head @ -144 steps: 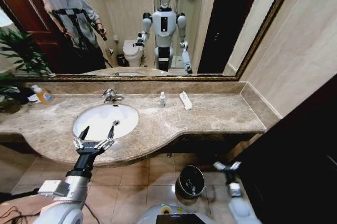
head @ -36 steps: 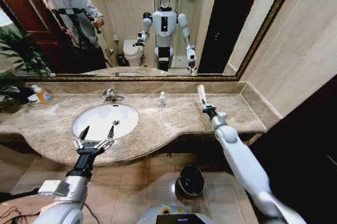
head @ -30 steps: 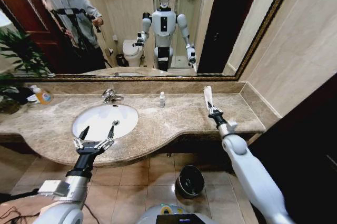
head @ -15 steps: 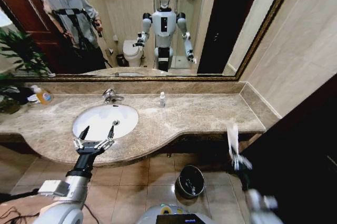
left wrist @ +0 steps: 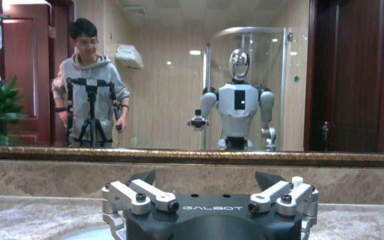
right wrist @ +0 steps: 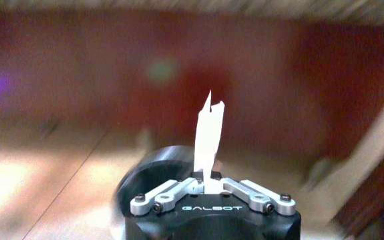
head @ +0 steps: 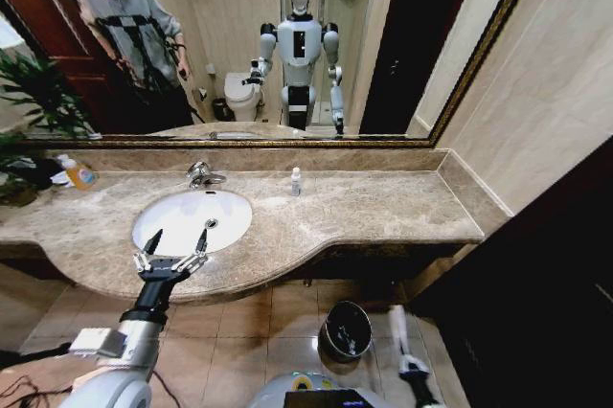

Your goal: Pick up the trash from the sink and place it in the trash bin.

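A flat white packet of trash (head: pixel 397 328) stands upright in my right gripper (head: pixel 406 362), which is shut on it low over the floor, just right of the trash bin (head: pixel 346 329). The right wrist view has the right gripper (right wrist: pixel 209 184) pinching the packet (right wrist: pixel 207 134), with the dark round bin (right wrist: pixel 153 170) blurred behind. My left gripper (head: pixel 173 246) hangs open over the counter's front edge beside the sink (head: pixel 168 221). Seen from its own wrist, the left gripper (left wrist: pixel 207 178) has its fingers spread wide with nothing between them. A tiny white bottle (head: pixel 295 181) stands on the counter right of the basin.
A chrome faucet (head: pixel 201 174) sits behind the basin. An orange bottle (head: pixel 79 174) and a green plant (head: pixel 34 102) are at the far left. A dark wall (head: pixel 536 274) closes in on the right. Tiled floor (head: pixel 254 331) lies left of the bin.
My right arm has swung from above the counter down to the floor beside the bin, carrying the white packet. The left arm has stayed where it was.
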{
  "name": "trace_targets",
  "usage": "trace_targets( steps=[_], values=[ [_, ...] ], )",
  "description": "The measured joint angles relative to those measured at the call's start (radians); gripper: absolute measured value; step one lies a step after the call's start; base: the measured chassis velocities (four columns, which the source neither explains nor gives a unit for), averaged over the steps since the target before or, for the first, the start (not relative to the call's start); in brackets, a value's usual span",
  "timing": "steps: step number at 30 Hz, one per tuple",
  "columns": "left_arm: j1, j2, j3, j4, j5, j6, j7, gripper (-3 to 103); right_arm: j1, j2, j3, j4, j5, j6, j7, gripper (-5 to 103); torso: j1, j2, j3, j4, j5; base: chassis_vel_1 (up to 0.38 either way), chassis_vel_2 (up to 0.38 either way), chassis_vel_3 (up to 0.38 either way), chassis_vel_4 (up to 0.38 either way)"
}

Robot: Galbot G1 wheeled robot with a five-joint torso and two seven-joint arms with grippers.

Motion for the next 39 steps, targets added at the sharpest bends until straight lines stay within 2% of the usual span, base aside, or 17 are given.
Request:
trace_targets(
  steps=[1,4,5,7,9,13,17,23,25,27,28,29,32,34,35,38,39],
  values=[
    [0.0,0.0,0.0,0.0,0.0,0.0,0.0,100,0.0,0.0,0.0,0.0,0.0,0.0,0.0,0,0.0,0.0,0.0,0.0,0.0,0.0,0.0,0.0,0.0],
    [0.0,0.0,0.0,0.0,0.0,0.0,0.0,100,0.065,0.027,-0.026,-0.066,-0.114,-0.159,-0.054,0,0.0,0.0,0.0,-0.0002,0.0,0.0,0.0,0.0,0.0],
    [0.0,0.0,0.0,0.0,0.0,0.0,0.0,100,0.065,0.027,-0.026,-0.066,-0.114,-0.159,-0.054,0,0.0,0.0,0.0,-0.0002,0.0,0.0,0.0,0.0,0.0],
    [0.0,0.0,0.0,0.0,0.0,0.0,0.0,100,0.144,0.071,-0.039,-0.12,-0.217,-0.239,-0.079,0,0.0,0.0,0.0,-0.0001,-0.0006,0.0,0.0,0.0,0.0],
    [0.0,0.0,0.0,0.0,0.0,0.0,0.0,100,0.191,0.097,-0.037,-0.168,-0.264,-0.236,-0.078,0,0.0,0.0,0.0,-0.0002,0.0005,0.0,0.0,0.0,0.0],
    [0.0,0.0,0.0,0.0,0.0,0.0,0.0,100,0.248,0.116,-0.035,-0.218,-0.284,-0.238,-0.066,0,0.0,0.0,0.0,-0.0001,0.0,0.0,0.0,0.0,0.0],
    [0.0,0.0,0.0,0.0,0.0,0.0,0.0,100,0.294,0.117,-0.023,-0.267,-0.316,-0.216,-0.047,0,0.0,0.0,0.0,-0.0001,-0.0001,0.0,0.0,0.0,0.0],
    [0.0,0.0,0.0,0.0,0.0,0.0,0.0,100,0.309,0.097,-0.024,-0.277,-0.331,-0.23,-0.037,0,0.0,0.0,0.0,-0.0002,-0.0003,0.0,0.0,0.0,0.0],
    [0.0,0.0,0.0,0.0,0.0,0.0,0.0,100,0.307,0.093,-0.023,-0.277,-0.331,-0.231,-0.047,10,0.0,0.0,0.0,-0.0001,0.0002,0.0,0.0,0.0,0.0],
    [0.0,0.0,0.0,0.0,0.0,0.0,0.0,100,0.306,0.093,-0.022,-0.277,-0.331,-0.231,-0.048,10,0.0,0.0,0.0,-0.0002,0.0001,0.0,0.0,0.0,0.0],
    [0.0,0.0,0.0,0.0,0.0,0.0,0.0,100,0.306,0.092,-0.021,-0.277,-0.33,-0.231,-0.047,21,0.0,0.0,0.0,-0.0002,0.0001,0.0,0.0,0.0,0.0],
    [0.0,0.0,0.0,0.0,0.0,0.0,0.0,100,0.306,0.092,-0.021,-0.277,-0.33,-0.231,-0.047,21,0.0,0.0,0.0,-0.0002,0.0001,0.0,0.0,0.0,0.0],
    [0.0,0.0,0.0,0.0,0.0,0.0,0.0,100,0.299,0.087,-0.02,-0.267,-0.324,-0.231,-0.043,32,0.0,0.0,0.0,-0.0002,0.0001,0.0,0.0,0.0,0.0],
    [0.0,0.0,0.0,0.0,0.0,0.0,0.0,100,0.294,0.084,-0.02,-0.259,-0.319,-0.229,-0.04,43,0.0,0.0,0.0,-0.0002,0.0001,0.0,0.0,0.0,0.0],
    [0.0,0.0,0.0,0.0,0.0,0.0,0.0,100,0.294,0.084,-0.02,-0.259,-0.319,-0.229,-0.04,43,0.0,0.0,0.0,-0.0002,0.0001,0.0,0.0,0.0,0.0],
    [0.0,0.0,0.0,0.0,0.0,0.0,0.0,100,0.283,0.079,-0.018,-0.242,-0.307,-0.221,-0.039,59,0.0,0.0,0.0,-0.0001,0.0003,0.0,0.0,0.0,0.0],
    [0.0,0.0,0.0,0.0,0.0,0.0,0.0,100,0.283,0.079,-0.018,-0.242,-0.307,-0.221,-0.039,59,0.0,0.0,0.0,-0.0001,0.0003,0.0,0.0,0.0,0.0]
  ],
)
